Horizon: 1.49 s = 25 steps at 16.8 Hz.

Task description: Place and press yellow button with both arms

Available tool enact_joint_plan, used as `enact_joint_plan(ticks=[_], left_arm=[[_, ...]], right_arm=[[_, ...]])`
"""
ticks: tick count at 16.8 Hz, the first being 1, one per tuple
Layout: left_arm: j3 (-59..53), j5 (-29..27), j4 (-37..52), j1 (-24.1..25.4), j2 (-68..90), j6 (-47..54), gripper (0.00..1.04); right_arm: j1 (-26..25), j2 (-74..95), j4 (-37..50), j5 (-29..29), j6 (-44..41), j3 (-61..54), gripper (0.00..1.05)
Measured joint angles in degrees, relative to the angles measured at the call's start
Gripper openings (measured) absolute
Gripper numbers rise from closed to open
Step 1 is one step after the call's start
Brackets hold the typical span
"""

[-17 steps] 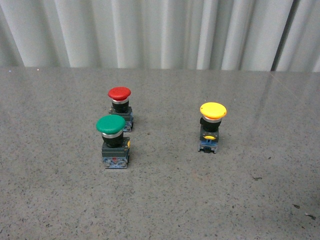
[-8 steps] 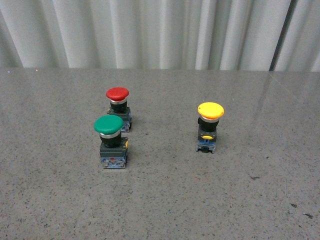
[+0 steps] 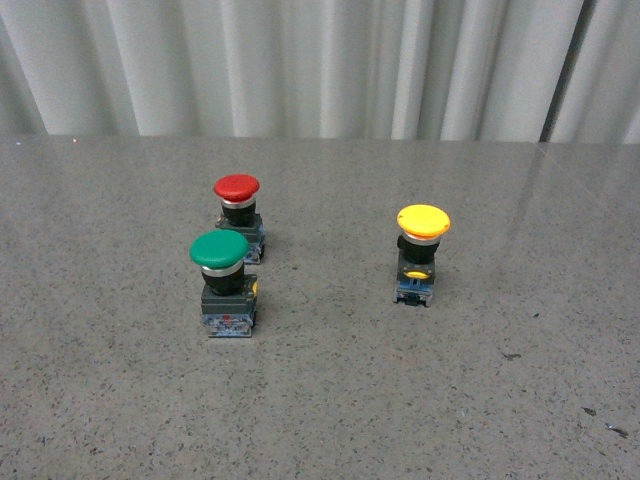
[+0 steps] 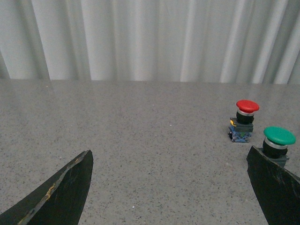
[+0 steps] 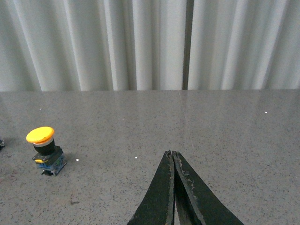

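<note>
Three buttons upright on the grey worktop (image 3: 480,400), yellow button (image 3: 420,254) alone at right, well apart from green button (image 3: 224,283) and red button (image 3: 239,216), left gripper (image 4: 168,187) spread wide, right gripper (image 5: 173,157) pressed together, empty.

Three push buttons stand upright on a grey speckled stone tabletop (image 3: 330,400) — the yellow mushroom-capped button (image 3: 420,252) right, well apart; the green-capped button (image 3: 224,283) left, just before the red-capped button (image 3: 239,216).
</note>
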Motion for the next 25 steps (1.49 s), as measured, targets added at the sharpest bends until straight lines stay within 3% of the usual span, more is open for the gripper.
enact_joint_plan(ticks=[7,9,18,25], left_arm=[[0.00,0.00,0.00,0.00,0.00,0.00,0.98],[0.00,-0.11,0.00,0.00,0.00,-0.02,0.98],[0.00,0.02,0.02,0.00,0.00,0.00,0.98],[0.00,0.02,0.02,0.00,0.00,0.00,0.98]], right_arm=[[0.00,-6.21,-4.87,0.00,-0.02,-1.07,0.02],[0.00,-14.71,-15.37,0.00,-0.02,-1.03,0.02],[0.00,-15.87,-15.04,-0.02,-0.02,-1.01,0.02],[0.00,-15.87,-15.04,-0.02,-0.04,-1.01,0.77]])
